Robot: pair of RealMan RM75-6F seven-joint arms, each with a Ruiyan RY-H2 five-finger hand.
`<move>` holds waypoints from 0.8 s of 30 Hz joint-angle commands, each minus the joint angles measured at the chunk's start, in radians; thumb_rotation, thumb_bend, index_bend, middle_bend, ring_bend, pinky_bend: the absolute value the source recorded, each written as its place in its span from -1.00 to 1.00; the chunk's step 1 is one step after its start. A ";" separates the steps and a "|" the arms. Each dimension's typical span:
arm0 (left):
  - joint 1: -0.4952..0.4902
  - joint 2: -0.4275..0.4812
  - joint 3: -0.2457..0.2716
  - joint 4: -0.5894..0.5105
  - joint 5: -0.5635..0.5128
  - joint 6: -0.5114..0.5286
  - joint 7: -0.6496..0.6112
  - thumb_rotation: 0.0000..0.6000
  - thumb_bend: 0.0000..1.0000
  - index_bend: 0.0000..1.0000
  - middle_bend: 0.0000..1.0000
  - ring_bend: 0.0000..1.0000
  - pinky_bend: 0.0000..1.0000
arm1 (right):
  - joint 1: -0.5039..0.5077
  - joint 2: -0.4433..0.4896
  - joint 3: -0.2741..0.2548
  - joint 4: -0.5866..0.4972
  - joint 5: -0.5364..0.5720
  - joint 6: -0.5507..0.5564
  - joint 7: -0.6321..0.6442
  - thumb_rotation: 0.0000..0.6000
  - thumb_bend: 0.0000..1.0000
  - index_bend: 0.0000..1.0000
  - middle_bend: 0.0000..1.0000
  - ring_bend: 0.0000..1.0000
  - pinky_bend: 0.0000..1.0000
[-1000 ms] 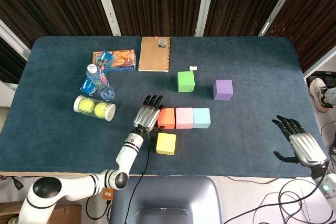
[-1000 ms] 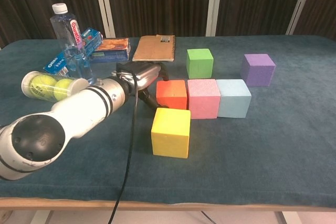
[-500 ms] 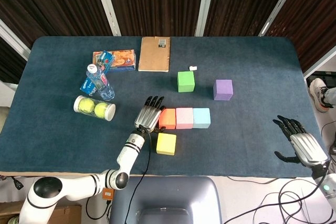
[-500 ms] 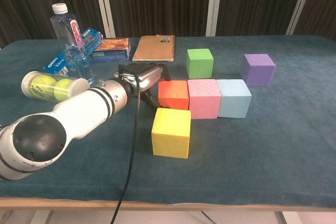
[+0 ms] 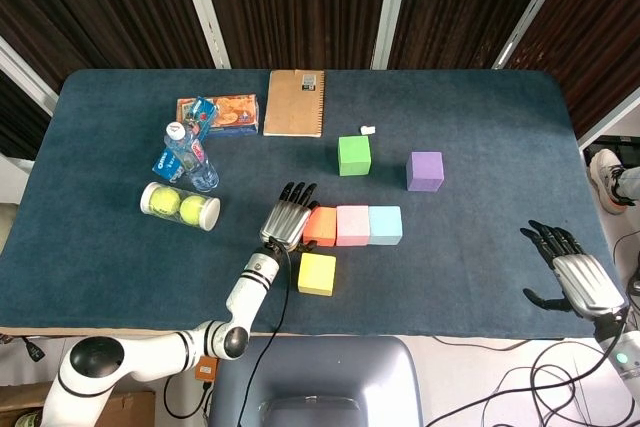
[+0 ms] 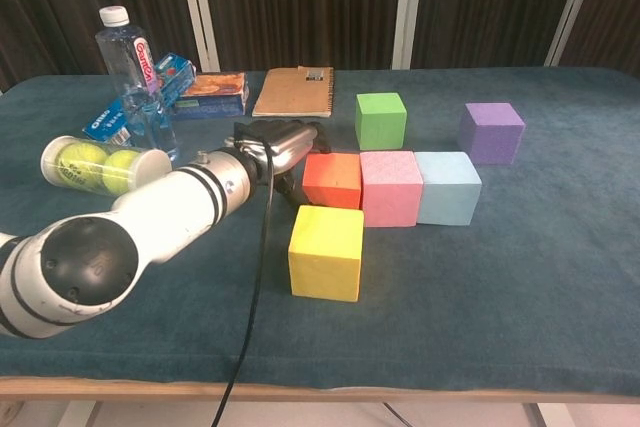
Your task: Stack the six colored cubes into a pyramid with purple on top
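Head view. Landmark: the pink cube (image 5: 351,225), middle of a row of three. The orange cube (image 5: 319,226) touches its left face and the light blue cube (image 5: 385,225) its right face; this row reads as the pyramid's base. The yellow cube (image 5: 317,274) lies near, in front of the orange one and apart from it. The green cube (image 5: 354,155) stands behind the pink cube, apart; the purple cube (image 5: 425,171) sits behind and right of it, also apart. The left hand (image 5: 285,220) lies flat, fingers extended and close together, pressed against the orange cube's outer face and holding nothing. The right hand (image 5: 571,272) rests well to the right of the pink cube near the table's (image 5: 480,277) front edge, fingers spread, empty.

Judgement on the step in hand: the left hand appears to be squaring the base row. Push level and along the row's line only, so the three cubes close up without the far cube skewing; then release before reaching for the yellow cube.

Chest view. The left hand (image 6: 283,142) shows against the orange cube (image 6: 332,179), left of the pink cube (image 6: 391,187); exact finger contact is partly hidden. The right hand is outside this view.

Containers, well left of the pink cube: a clear tube (image 6: 98,167) lying on its side holds two tennis balls; a capped water bottle (image 6: 131,77) stands upright, apparently near full. A notebook (image 6: 294,91) lies behind.
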 commanded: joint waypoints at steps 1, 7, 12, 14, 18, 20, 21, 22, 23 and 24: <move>-0.001 0.000 -0.003 0.000 -0.003 -0.001 0.000 0.56 -0.29 -0.05 -0.91 -1.00 -0.83 | -0.001 0.001 0.000 0.001 -0.001 0.001 0.002 1.00 -0.62 -1.00 -1.00 -1.00 -1.00; -0.003 0.007 -0.007 -0.002 -0.014 -0.006 0.005 0.56 -0.29 -0.05 -0.91 -1.00 -0.83 | -0.001 0.001 0.000 0.001 -0.002 0.003 0.003 1.00 -0.62 -1.00 -1.00 -1.00 -1.00; -0.006 0.012 -0.013 -0.002 -0.019 -0.008 0.005 0.56 -0.29 -0.05 -0.91 -1.00 -0.83 | -0.002 0.002 -0.001 0.000 -0.003 0.004 0.002 1.00 -0.62 -1.00 -1.00 -1.00 -1.00; -0.006 0.016 -0.014 -0.003 -0.026 -0.011 0.006 0.56 -0.29 -0.05 -0.91 -1.00 -0.83 | -0.003 0.002 0.000 0.001 -0.001 0.003 0.002 1.00 -0.62 -1.00 -1.00 -1.00 -1.00; -0.008 0.018 -0.014 -0.004 -0.030 -0.013 0.007 0.55 -0.29 -0.07 -0.91 -1.00 -0.83 | -0.002 0.003 0.000 0.000 0.000 0.001 0.002 1.00 -0.62 -1.00 -1.00 -1.00 -1.00; -0.010 0.017 -0.016 0.000 -0.031 -0.014 0.004 0.56 -0.29 -0.08 -0.91 -1.00 -0.83 | -0.001 0.003 -0.001 0.000 -0.001 0.000 0.001 1.00 -0.62 -1.00 -1.00 -1.00 -1.00; -0.010 0.017 -0.016 0.001 -0.032 -0.015 0.003 0.56 -0.29 -0.08 -0.91 -1.00 -0.83 | -0.002 0.003 -0.001 0.000 -0.001 0.000 0.000 1.00 -0.62 -1.00 -1.00 -1.00 -1.00; -0.010 0.018 -0.016 0.002 -0.033 -0.017 0.003 0.56 -0.30 -0.08 -0.91 -1.00 -0.83 | -0.002 0.003 0.000 0.000 0.000 0.000 0.000 1.00 -0.62 -1.00 -1.00 -1.00 -1.00; -0.010 0.020 -0.013 0.002 -0.035 -0.020 0.004 0.56 -0.31 -0.09 -0.91 -1.00 -0.83 | -0.002 0.003 0.001 0.000 0.002 0.000 0.001 1.00 -0.62 -1.00 -1.00 -1.00 -1.00; -0.009 0.021 -0.012 0.001 -0.037 -0.022 0.005 0.56 -0.32 -0.10 -0.91 -1.00 -0.83 | -0.002 0.003 0.002 0.001 0.004 0.001 0.003 1.00 -0.62 -1.00 -1.00 -1.00 -1.00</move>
